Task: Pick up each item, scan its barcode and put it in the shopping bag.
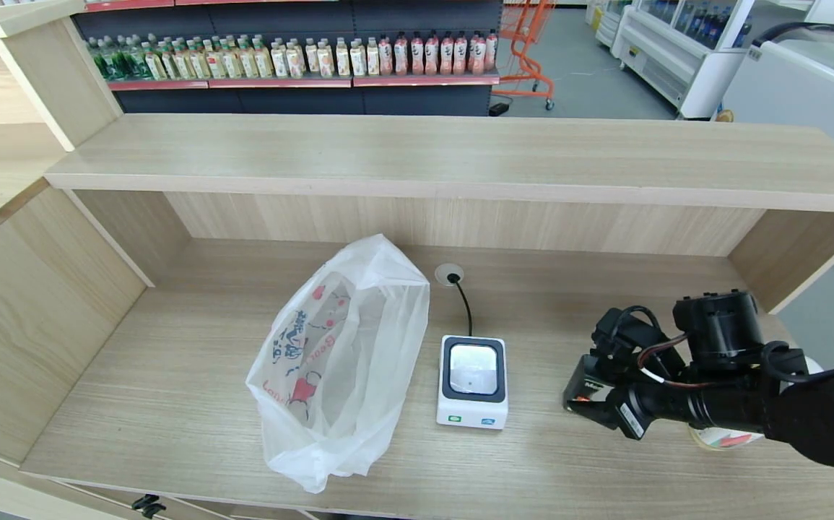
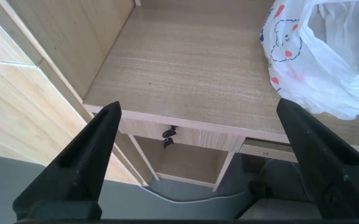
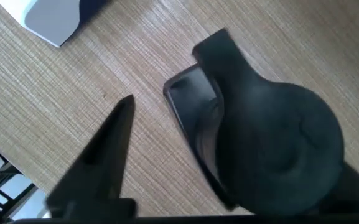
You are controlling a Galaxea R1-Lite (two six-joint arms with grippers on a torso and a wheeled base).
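On the bench (image 1: 171,412), head view, I see the shopping bag (image 1: 337,361) just beside the scanner (image 1: 473,381). Left wrist view: the left gripper (image 2: 199,106) has its fingers spread wide, empty. Right wrist view: the right gripper (image 3: 167,71) has its fingers apart, with a dark flat item (image 3: 188,106), I think, against one.

Nothing really readable here tbh. The shopping bag (image 1: 330,375) has red and dark lettering plus a cartoon print, but the folds scramble it. The scanner (image 1: 472,381) has two tiny stickers (image 1: 454,418), way too small. Labels on the bottles (image 1: 294,58) along the shelf (image 1: 279,83), same deal.
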